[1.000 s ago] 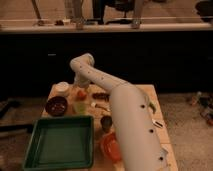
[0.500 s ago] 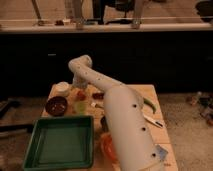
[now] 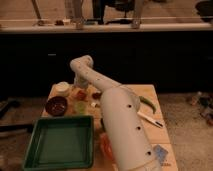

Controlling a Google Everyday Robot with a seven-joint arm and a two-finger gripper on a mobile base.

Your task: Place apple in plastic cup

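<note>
The tool [image 3: 79,87] hangs at the end of the white arm [image 3: 122,127] in the upper left of the frame, right above the apple [image 3: 80,94] and seemingly touching its top; I cannot tell whether it is gripping or loose. Over the last second the thick lower section of the arm has swung toward the left of the frame, now covering more of the middle of the counter [image 3: 146,92], while the tool has stayed over the same cluster of things. The apple sits where it was, on the counter just above the plastic cup [image 3: 80,107] in the picture, near it but not inside. I judge that the arm has been lining up on the fruit and that the lift and the drop into the cup are not yet done. By count there is one apple and one plastic cup. To their left stand one white round container [image 3: 62,88] and one dark red bowl [image 3: 56,105]. One green tray [image 3: 60,147] fills the lower left, one orange object [image 3: 105,145] peeks out beside the arm, and at right lie one green curved item [image 3: 148,103] and one white utensil [image 3: 149,119].
</note>
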